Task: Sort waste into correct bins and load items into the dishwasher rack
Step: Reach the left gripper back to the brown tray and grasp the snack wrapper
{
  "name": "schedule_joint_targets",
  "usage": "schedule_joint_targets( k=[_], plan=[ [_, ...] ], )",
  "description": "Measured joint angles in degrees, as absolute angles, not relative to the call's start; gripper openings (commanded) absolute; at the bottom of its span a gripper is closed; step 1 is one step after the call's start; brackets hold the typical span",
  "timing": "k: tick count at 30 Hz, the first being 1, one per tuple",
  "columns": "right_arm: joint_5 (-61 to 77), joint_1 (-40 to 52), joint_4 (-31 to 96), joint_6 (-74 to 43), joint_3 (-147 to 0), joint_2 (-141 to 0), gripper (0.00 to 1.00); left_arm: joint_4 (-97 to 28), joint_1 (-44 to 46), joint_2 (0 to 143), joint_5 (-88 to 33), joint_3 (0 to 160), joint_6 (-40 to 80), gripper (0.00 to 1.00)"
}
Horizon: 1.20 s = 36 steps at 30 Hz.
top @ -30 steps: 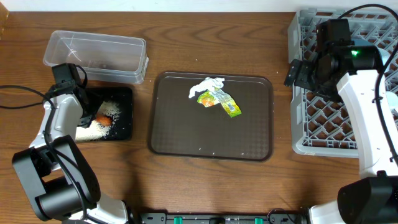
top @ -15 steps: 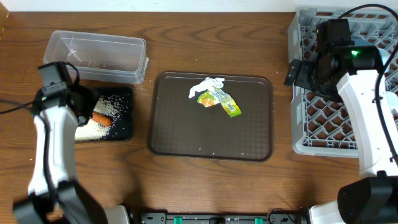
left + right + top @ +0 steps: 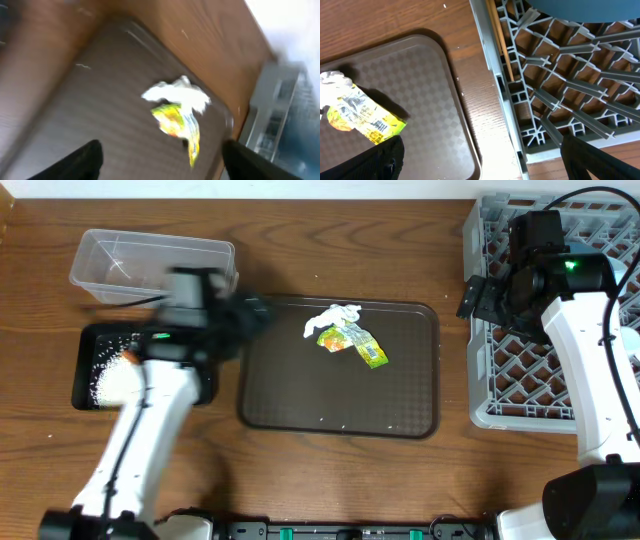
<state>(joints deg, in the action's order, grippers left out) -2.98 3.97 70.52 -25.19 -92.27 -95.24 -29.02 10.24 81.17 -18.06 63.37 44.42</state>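
Plainly, the left gripper hangs with its two dark fingers spread wide and nothing between them, over the 10 o'clock corner of the brown serving tray. In its wrist view, which is blurred, the snack wrapper lies just ahead at 12 o'clock, with the crumpled tissue touching the wrapper's far end. From overhead, both sit on that tray at about 3 o'clock from the gripper, near it but apart. The right gripper is likewise spread and empty, held at the left wall of the dishwasher rack. Chopsticks lie inside the rack along that wall, at 12 o'clock from the gripper. The rim of the dark-blue dish shows at 1 o'clock, over the lattice. At 9 o'clock of the brown tray, the black tray holds the rice and the carrot. The clear tub stands just beside it at 12 o'clock.
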Motion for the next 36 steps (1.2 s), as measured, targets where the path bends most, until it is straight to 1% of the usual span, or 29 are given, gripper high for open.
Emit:
schedule_joint_targets(
  k=[3, 6, 9, 11, 16, 19, 26, 30, 36],
  plan=[
    [-3.0, 4.0, 70.5, -25.2, -92.3, -95.2, 0.99, -24.8, 19.4, 84.5, -13.9, 63.4, 44.9, 0.89],
    [-3.0, 4.0, 70.5, -25.2, -92.3, -95.2, 0.99, -20.9, 26.9, 89.0, -9.4, 63.4, 44.9, 0.93],
    [-3.0, 4.0, 70.5, -25.2, -92.3, -95.2, 0.99, -17.0, 31.7, 93.9, -6.4, 63.5, 45.1, 0.95],
    [-3.0, 4.0, 70.5, -25.2, -92.3, -95.2, 0.99, -16.2, 33.8, 97.4, -5.1, 63.5, 45.3, 0.95],
    [-3.0, 4.0, 70.5, -25.2, -92.3, -95.2, 0.99, -15.8, 35.4, 104.7, -3.8, 64.7, 49.6, 0.95],
    [-3.0, 4.0, 70.5, -25.2, -92.3, -95.2, 0.99, -13.4, 35.3, 106.8, -3.9, 64.9, 52.8, 0.95],
    [-3.0, 4.0, 70.5, -25.2, -92.3, -95.2, 0.99, -9.4, 35.9, 107.4, -4.3, 65.3, 59.3, 0.95],
    [-3.0, 4.0, 70.5, -25.2, -92.3, -95.2, 0.99, -8.4, 37.2, 107.4, -4.3, 65.9, 62.4, 0.9],
    [-3.0, 4.0, 70.5, -25.2, -92.3, -95.2, 0.99, -7.9, 38.3, 109.4, -3.8, 66.1, 66.1, 0.9]
  ],
)
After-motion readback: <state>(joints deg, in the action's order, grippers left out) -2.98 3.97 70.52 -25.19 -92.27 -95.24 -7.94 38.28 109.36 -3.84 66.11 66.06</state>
